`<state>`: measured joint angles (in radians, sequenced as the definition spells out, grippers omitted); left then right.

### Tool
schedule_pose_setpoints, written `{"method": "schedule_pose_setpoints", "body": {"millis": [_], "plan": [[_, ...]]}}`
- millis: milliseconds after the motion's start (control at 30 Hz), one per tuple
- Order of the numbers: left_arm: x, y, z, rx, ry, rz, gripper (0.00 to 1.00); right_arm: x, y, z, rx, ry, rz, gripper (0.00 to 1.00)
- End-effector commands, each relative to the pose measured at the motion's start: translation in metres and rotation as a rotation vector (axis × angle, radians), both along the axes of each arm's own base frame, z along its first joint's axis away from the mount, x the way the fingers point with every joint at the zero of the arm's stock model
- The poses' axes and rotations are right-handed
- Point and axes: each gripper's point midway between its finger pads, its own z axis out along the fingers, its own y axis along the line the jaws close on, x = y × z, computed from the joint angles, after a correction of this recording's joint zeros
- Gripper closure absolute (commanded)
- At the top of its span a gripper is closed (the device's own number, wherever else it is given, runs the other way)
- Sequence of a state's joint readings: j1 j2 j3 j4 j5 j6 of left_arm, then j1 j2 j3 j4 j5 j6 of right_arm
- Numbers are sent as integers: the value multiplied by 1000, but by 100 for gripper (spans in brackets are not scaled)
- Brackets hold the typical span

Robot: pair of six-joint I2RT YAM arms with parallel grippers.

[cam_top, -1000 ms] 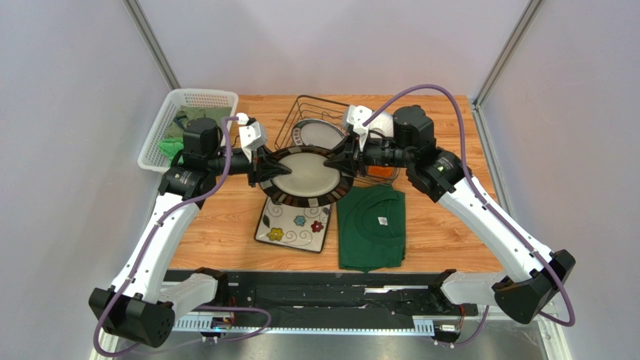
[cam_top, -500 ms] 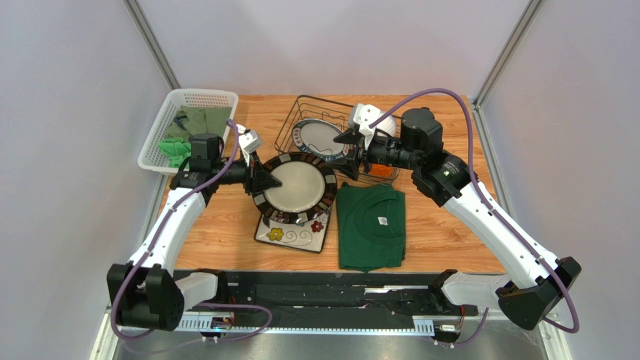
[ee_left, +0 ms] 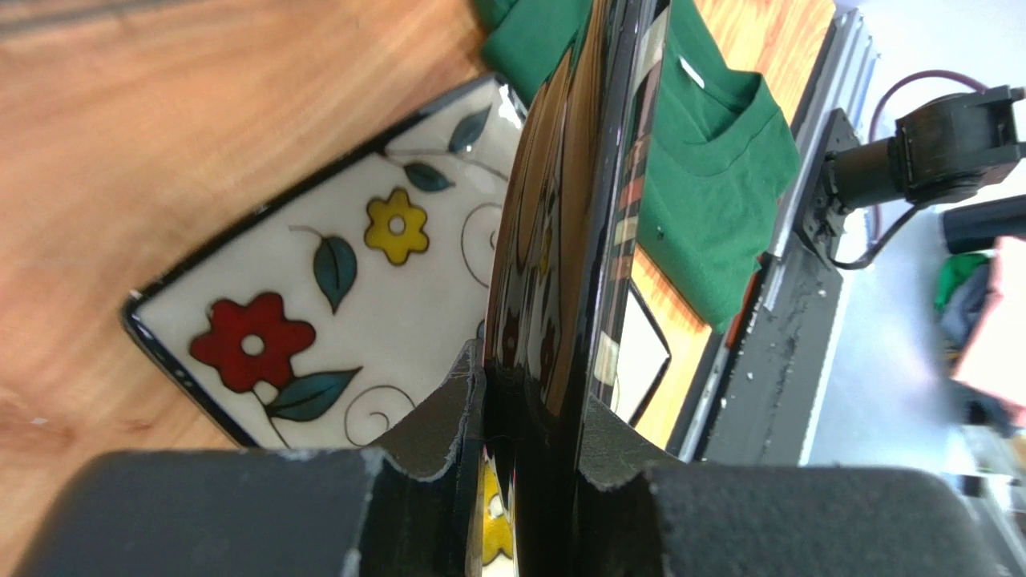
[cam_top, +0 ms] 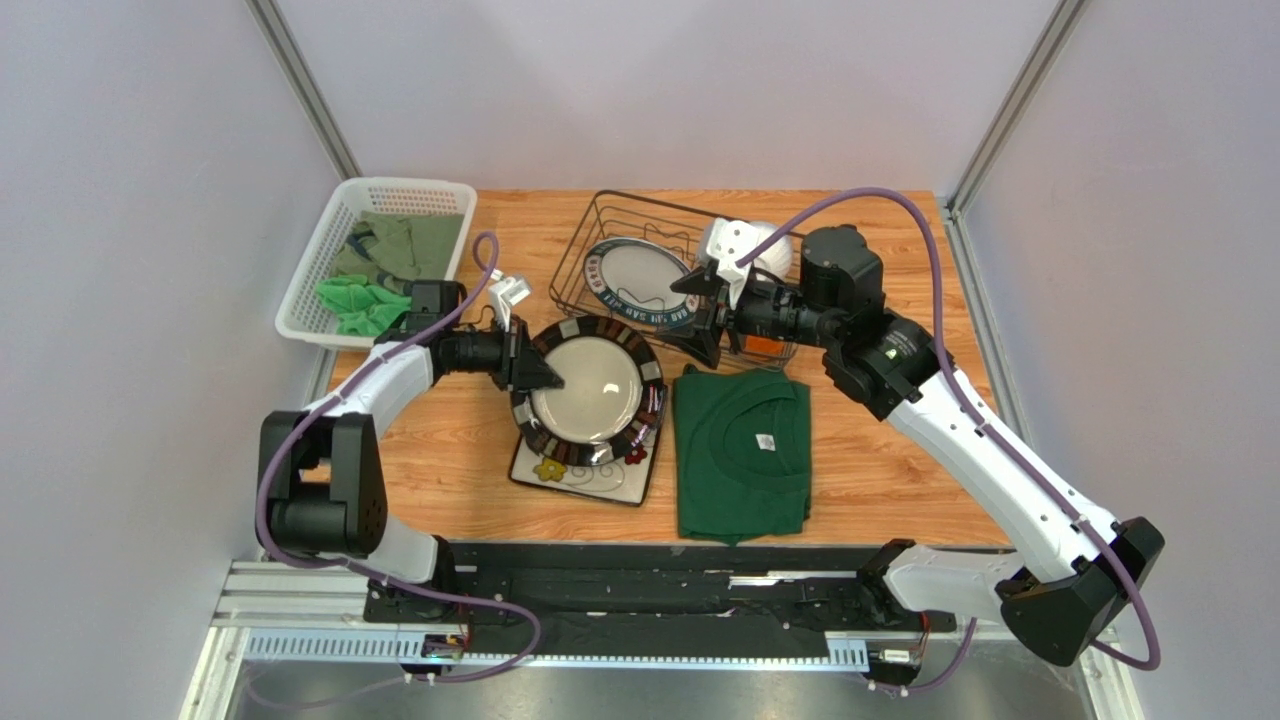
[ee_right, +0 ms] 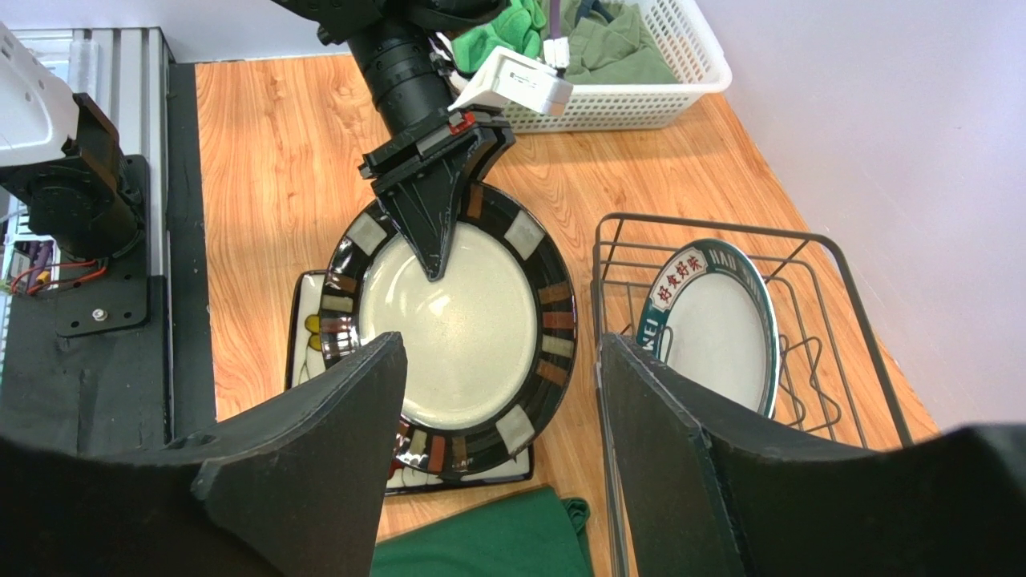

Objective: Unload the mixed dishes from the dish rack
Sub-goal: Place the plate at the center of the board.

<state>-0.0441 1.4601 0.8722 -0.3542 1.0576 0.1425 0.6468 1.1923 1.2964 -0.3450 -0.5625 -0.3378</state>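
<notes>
Wooden counter carries the dish rack, where a second round plate stands on its edge. The round plate hangs tilted just over the square flower plate, its rim pinched tight in the left hand. I think it should go down slowly and flat, and then the hand lets go. The right hand is wide and holds nothing, near the rack.

You get bright, even light and soft shadows; the left wrist view shows reflections on the round plate.
</notes>
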Motion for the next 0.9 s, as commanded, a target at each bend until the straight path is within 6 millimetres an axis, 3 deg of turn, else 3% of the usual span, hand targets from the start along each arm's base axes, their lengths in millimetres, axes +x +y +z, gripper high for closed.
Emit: {"method": "schedule_pose_setpoints", "body": {"millis": [0,133,867], "plan": [[2,-11,23,-128,-1,-63,100,1,-4,13,27,-63,-15,34],[0,-11,5,-134,85,-59,100,1,-3,11,28,-63,-12,34],[-3,-13,-31,-150,287,-51,100,-2,-6,-1,18,-64,-9,34]]}}
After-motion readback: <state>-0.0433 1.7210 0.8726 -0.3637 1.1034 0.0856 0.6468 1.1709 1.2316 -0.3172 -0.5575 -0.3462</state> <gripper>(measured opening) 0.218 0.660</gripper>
